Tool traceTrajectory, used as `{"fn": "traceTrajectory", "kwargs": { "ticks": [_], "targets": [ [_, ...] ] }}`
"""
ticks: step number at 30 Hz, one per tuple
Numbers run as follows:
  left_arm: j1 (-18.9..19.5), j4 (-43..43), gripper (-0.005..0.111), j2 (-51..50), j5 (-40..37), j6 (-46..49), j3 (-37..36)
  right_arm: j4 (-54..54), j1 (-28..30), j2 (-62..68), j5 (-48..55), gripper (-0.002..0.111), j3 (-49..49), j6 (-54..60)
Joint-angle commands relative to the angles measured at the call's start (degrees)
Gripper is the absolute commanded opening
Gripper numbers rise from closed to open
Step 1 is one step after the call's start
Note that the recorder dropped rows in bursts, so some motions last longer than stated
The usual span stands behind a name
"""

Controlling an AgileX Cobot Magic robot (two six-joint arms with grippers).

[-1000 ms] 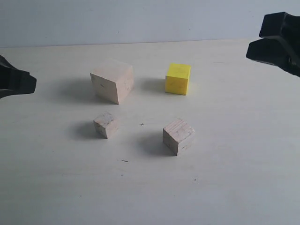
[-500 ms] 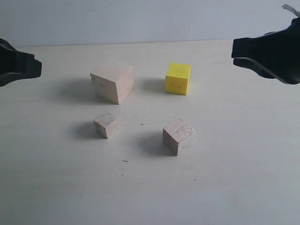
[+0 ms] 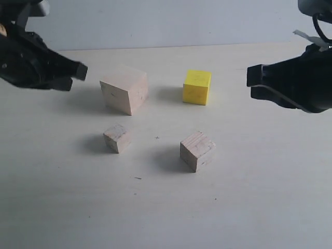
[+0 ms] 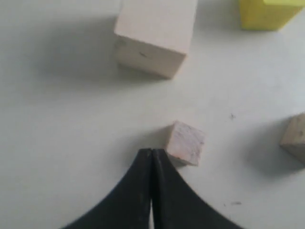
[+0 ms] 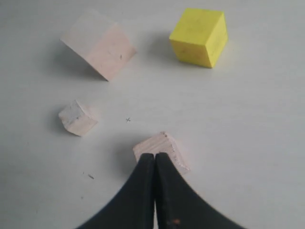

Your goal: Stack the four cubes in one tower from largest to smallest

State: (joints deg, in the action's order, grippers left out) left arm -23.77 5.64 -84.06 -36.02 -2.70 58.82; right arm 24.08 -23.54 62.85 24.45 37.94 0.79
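Pale table [image 3: 259,207] with large wood cube [image 3: 124,89], yellow cube [image 3: 197,86], small cube [image 3: 118,138], medium cube [image 3: 197,150], all apart

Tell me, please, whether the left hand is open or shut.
Shut. In its wrist view the left hand shows two black fingers pressed together, no gap, nothing held between them.

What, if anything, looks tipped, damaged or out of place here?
Nothing stands out. The large wood cube, yellow cube, medium wood cube and small wood cube sit flat and apart on the table, merely turned differently. Left gripper and right gripper are shut, empty.
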Motion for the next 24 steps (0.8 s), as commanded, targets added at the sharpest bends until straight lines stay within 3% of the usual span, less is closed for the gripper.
{"fn": "traceTrajectory", "kwargs": {
  "ticks": [1,15,24],
  "targets": [
    [4.30,-0.66,0.000,-6.42,-1.75,1.25,10.71,-0.14,-0.13,0.23,3.90,0.000,0.34,0.74],
    [5.77,2.22,0.000,-30.18,-3.88,2.70,38.97,5.90,-0.13,0.23,9.21,0.000,0.34,5.13],
    [5.77,1.91,0.000,-44.51,-4.22,2.70,50.72,5.90,-0.13,0.23,18.59,0.000,0.34,8.61]
  ]
}}
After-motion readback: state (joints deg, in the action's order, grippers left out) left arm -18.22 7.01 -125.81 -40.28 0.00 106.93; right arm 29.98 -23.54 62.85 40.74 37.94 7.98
